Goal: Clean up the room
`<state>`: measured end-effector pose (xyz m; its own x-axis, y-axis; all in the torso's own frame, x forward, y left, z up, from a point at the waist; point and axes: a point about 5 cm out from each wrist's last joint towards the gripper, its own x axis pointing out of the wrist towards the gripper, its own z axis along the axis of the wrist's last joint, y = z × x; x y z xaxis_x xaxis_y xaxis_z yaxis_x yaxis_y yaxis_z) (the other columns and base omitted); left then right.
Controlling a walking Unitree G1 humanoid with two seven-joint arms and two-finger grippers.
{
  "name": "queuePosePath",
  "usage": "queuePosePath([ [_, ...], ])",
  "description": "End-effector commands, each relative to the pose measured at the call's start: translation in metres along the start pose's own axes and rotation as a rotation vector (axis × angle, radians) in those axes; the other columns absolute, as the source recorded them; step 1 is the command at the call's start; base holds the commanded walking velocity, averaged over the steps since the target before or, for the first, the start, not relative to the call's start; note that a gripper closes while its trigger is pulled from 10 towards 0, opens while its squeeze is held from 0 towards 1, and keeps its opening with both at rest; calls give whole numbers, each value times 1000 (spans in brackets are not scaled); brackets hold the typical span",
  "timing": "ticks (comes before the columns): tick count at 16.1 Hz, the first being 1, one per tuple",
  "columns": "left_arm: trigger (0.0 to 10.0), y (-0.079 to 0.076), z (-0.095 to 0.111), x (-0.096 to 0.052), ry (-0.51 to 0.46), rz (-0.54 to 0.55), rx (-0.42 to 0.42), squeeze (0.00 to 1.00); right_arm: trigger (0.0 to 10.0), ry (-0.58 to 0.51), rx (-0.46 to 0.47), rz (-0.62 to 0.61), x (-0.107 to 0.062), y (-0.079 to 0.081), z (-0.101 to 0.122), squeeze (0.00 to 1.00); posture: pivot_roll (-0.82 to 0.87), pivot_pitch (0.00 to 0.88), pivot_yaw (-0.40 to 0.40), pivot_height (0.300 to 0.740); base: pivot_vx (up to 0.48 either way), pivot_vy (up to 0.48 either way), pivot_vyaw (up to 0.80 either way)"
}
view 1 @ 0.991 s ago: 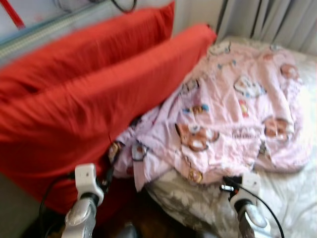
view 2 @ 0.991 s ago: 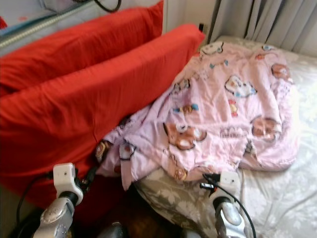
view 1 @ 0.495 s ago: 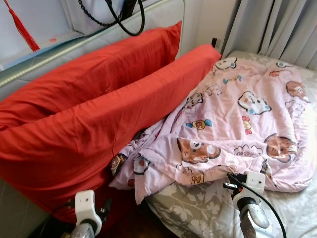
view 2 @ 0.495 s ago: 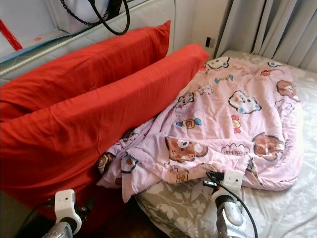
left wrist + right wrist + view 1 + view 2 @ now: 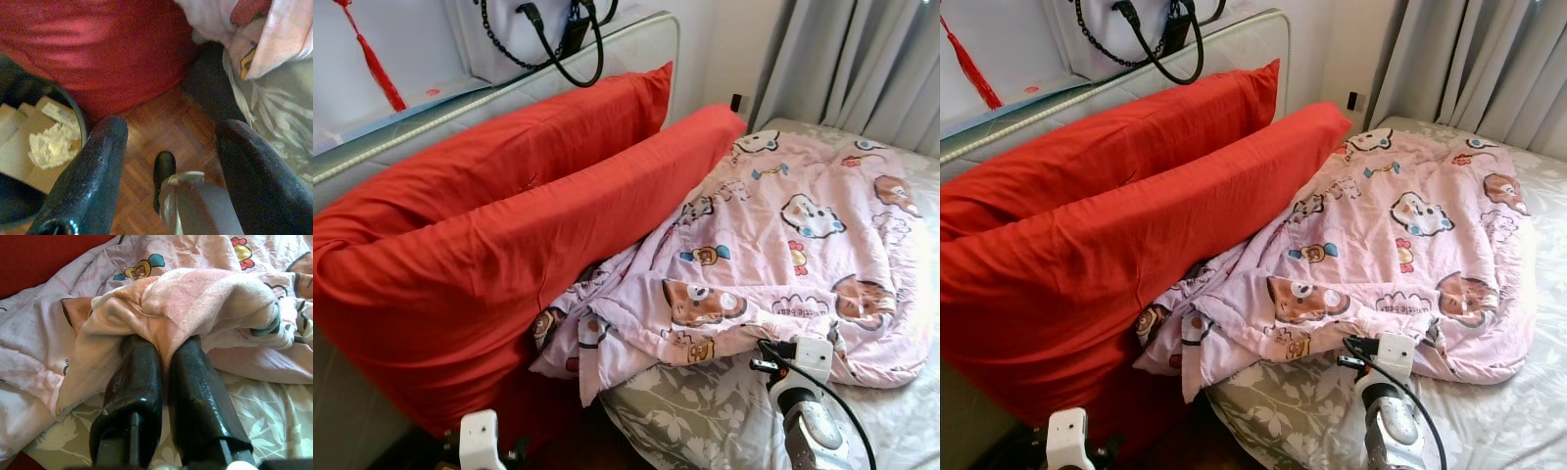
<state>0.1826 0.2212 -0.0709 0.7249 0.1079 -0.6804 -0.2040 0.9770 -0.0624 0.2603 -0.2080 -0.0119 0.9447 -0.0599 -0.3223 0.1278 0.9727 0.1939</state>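
A pink cartoon-print blanket (image 5: 783,225) lies crumpled across the bed, its near edge bunched up. My right gripper (image 5: 164,347) is shut on that near edge, and the fabric folds over its fingertips. The right wrist (image 5: 800,354) sits at the blanket's front hem. Two large red pillows (image 5: 509,245) lean against the headboard, the blanket's left side tucked against them. My left gripper (image 5: 173,127) is open and holds nothing. It hangs low over the wooden floor (image 5: 146,117) beside the bed, below the pillows.
The mattress has a grey floral sheet (image 5: 695,421). A bag with black straps (image 5: 558,39) rests on the padded headboard (image 5: 636,39). Grey curtains (image 5: 862,59) hang behind the bed. By the left gripper stands a dark bin (image 5: 29,147) with crumpled paper.
The view has steadied from blur and shifted a little. My left arm has dropped lower in the picture. The right gripper stays at the blanket's front edge.
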Motion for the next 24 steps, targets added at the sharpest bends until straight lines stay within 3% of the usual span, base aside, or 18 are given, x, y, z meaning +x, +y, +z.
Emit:
queuePosePath([
  [1,10000,1,-9,-2,40,7,-5,0,10000,-17,3,-15,0,-3,3,0,69,69,-25,740,0,0,0],
  [8,10000,1,-19,-5,73,12,-10,0,10000,-53,1,-68,2,-14,13,0,72,79,-19,740,0,0,0],
  [24,10000,5,-22,-7,90,16,-20,0,10000,-94,-1,-93,3,-15,20,0,77,81,-14,740,-30,0,0],
])
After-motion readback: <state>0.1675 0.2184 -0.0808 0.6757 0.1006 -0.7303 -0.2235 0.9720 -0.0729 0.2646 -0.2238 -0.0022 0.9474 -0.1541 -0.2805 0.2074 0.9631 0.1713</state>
